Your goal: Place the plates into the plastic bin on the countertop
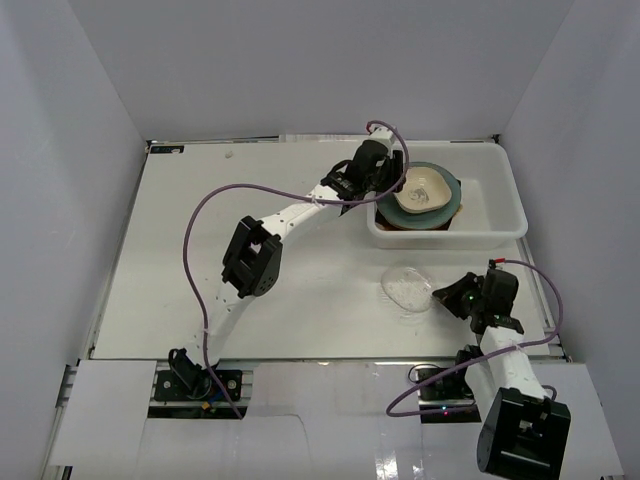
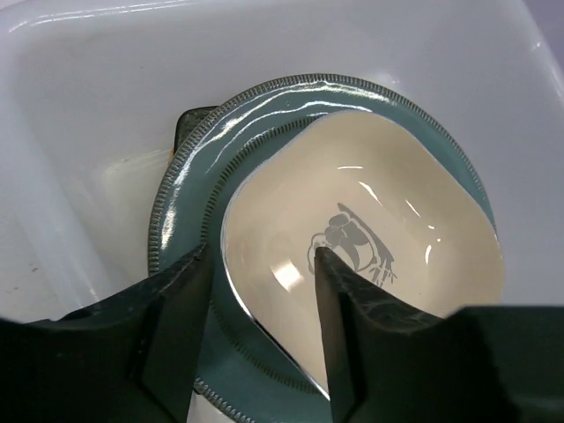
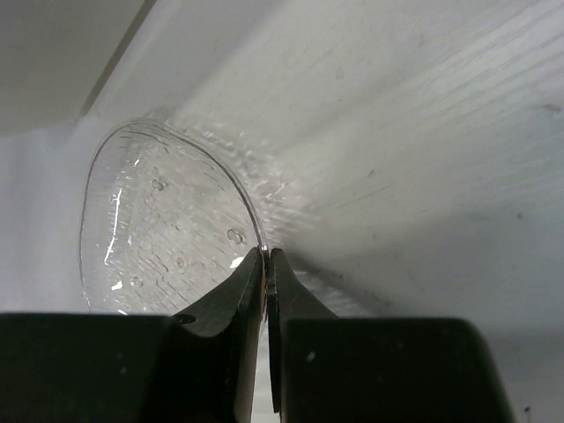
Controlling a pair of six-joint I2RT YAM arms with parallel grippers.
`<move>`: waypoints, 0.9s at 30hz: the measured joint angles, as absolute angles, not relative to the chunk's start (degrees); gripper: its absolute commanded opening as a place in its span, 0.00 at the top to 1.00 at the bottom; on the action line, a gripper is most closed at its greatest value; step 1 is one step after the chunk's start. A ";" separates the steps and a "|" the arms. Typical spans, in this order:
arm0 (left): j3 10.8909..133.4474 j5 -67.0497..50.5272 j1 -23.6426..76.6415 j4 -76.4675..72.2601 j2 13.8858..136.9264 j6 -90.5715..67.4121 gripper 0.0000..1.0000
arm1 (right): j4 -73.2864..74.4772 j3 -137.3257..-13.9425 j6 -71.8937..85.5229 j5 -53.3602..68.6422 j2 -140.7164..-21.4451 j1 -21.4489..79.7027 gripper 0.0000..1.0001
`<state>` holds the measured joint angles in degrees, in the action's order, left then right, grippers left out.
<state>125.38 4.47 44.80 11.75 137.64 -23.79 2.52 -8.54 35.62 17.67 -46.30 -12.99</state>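
Top external view: the plastic bin [image 1: 511,200] sits on the far right part of the white table [image 1: 320,300]. A stack of plates lies inside it toward its left end. The cream dish [image 1: 425,190] with rounded corners is on top, resting on the teal round plate [image 1: 455,190]. In the left wrist view the cream dish [image 2: 388,203] shows a grey bird-like mark in its hollow. The ridged rim of the teal plate [image 2: 264,101] rings it, and a dark corner of a black plate [image 2: 188,123] pokes out from under the teal one against the bin wall [image 2: 88,88].

The left fingers [image 1: 397,183] hang over the stack. They are spread apart and straddle the near rim of the cream dish, one finger [image 2: 176,326] over the teal plate and the other inside the dish.

The clear glass plate [image 1: 408,287] lies flat on the table, just in front of the bin and apart from it. The right fingers [image 1: 447,297] reach it from the right. In the right wrist view those fingers [image 3: 233,304] are pressed together, pinching the thin edge of the glass plate [image 3: 167,229].
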 measured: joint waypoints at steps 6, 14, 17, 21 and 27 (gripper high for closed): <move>125.43 3.11 44.80 10.63 137.60 -24.03 0.02 | 10.66 -9.54 35.38 20.86 -39.03 -10.79 0.92; 119.92 -1.39 44.80 9.74 127.59 -23.42 0.02 | 18.41 -21.10 34.20 24.82 -34.83 -9.54 0.92; 116.81 -3.01 44.77 8.58 120.05 -23.40 0.02 | 20.47 -27.14 33.85 25.80 -33.58 -8.80 0.92; 110.02 -3.92 44.80 6.46 107.44 -23.38 0.02 | 20.47 -33.93 33.82 26.96 -32.60 -7.60 0.92; 93.71 -2.94 44.80 5.19 89.08 -23.59 0.02 | 16.36 -40.97 33.45 27.64 -35.62 -6.52 0.92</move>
<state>93.71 -2.94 44.80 5.19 89.08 -23.59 16.36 -40.97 33.45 27.64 -35.62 -6.52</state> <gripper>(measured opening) 0.979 0.086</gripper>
